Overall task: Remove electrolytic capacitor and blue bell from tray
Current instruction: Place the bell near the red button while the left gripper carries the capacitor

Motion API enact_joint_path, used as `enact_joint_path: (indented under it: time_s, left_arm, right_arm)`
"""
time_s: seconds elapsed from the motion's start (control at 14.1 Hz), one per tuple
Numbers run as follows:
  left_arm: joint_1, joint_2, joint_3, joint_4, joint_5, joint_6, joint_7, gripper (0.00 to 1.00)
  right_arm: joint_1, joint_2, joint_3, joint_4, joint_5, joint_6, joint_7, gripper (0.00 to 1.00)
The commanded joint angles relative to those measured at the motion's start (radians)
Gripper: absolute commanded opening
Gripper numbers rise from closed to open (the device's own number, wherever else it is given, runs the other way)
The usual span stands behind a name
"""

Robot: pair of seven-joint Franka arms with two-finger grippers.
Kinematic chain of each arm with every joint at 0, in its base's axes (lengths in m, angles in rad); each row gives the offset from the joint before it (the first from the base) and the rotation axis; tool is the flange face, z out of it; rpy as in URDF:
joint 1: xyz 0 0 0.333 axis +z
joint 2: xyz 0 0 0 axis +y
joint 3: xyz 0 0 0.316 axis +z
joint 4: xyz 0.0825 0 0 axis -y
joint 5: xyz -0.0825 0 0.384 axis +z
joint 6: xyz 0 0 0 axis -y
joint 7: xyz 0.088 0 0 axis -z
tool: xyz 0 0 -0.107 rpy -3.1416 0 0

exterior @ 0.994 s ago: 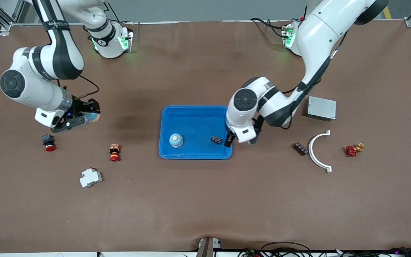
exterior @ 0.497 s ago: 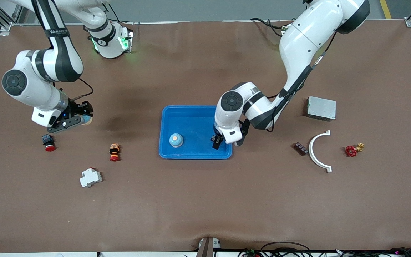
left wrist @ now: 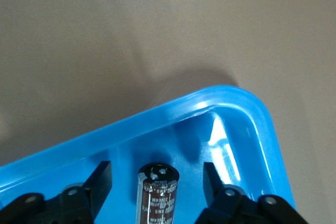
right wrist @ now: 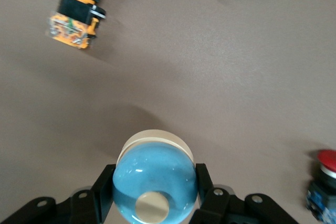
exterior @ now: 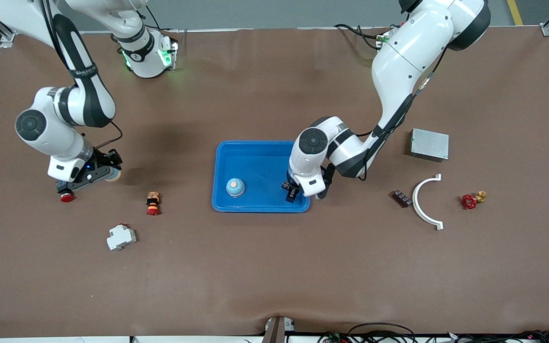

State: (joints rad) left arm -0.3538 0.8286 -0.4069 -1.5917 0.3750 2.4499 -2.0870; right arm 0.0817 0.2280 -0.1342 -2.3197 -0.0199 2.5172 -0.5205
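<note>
The left gripper (exterior: 292,192) was down inside the blue tray (exterior: 255,157), in the corner toward the left arm's end of the table. Its fingers (left wrist: 103,179) stood apart on both sides of a dark capacitor (left wrist: 156,192) that lay on the tray floor, and they were not touching it. A blue bell (exterior: 235,186) sat in the same tray, near the capacitor.

The right gripper (exterior: 107,172) was low over the table near a red push button (exterior: 64,194). It was squeezed tight on a second blue bell (right wrist: 155,184). An orange button switch (exterior: 152,202) and a white breaker (exterior: 121,237) lay nearby.
</note>
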Motion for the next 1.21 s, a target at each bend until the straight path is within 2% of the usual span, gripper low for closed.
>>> enact_joint_path:
  time_s: [0.0, 0.14, 0.21, 0.43, 0.64, 0.71, 0.78, 0.85, 0.92, 1.14]
  left_arm:
    - [-0.019, 0.017, 0.007, 0.019, 0.005, 0.017, -0.004, 0.71]
    - [-0.042, 0.017, 0.007, 0.015, 0.004, 0.015, 0.001, 0.58]
    - [-0.040, 0.015, 0.007, 0.015, 0.005, 0.015, 0.001, 0.46]
    - [-0.042, 0.003, 0.007, 0.016, 0.005, 0.012, -0.004, 0.00]
    - [-0.036, -0.037, 0.004, 0.015, 0.007, -0.018, 0.001, 0.00]
    - [-0.031, -0.054, 0.000, 0.018, 0.007, -0.037, 0.001, 0.00]
    - [-0.027, -0.074, -0.001, 0.018, 0.007, -0.052, 0.010, 0.00]
    - [-0.022, -0.097, -0.003, 0.019, 0.005, -0.077, 0.019, 0.00]
    - [-0.021, -0.118, -0.003, 0.016, 0.005, -0.101, 0.031, 0.00]
    - [-0.017, -0.180, -0.004, 0.015, 0.002, -0.136, 0.048, 0.00]
  right_arm:
    - [-0.022, 0.059, 0.019, 0.000, -0.015, 0.066, -0.009, 0.16]
    - [-0.023, 0.100, 0.021, 0.002, -0.014, 0.109, -0.009, 0.16]
    - [-0.023, 0.112, 0.021, 0.002, -0.014, 0.124, -0.009, 0.16]
    - [-0.025, 0.137, 0.021, 0.006, -0.012, 0.147, -0.007, 0.17]
    - [-0.023, 0.143, 0.021, 0.006, -0.012, 0.156, -0.007, 0.21]
    - [-0.022, 0.143, 0.021, 0.006, -0.012, 0.155, -0.007, 0.39]
    - [-0.022, 0.140, 0.021, 0.006, -0.012, 0.150, -0.007, 0.71]
    - [-0.022, 0.137, 0.021, 0.006, -0.012, 0.143, -0.006, 0.93]
    - [-0.022, 0.134, 0.021, 0.006, -0.012, 0.137, -0.003, 1.00]
    - [-0.016, 0.107, 0.022, 0.009, -0.009, 0.074, 0.002, 1.00]
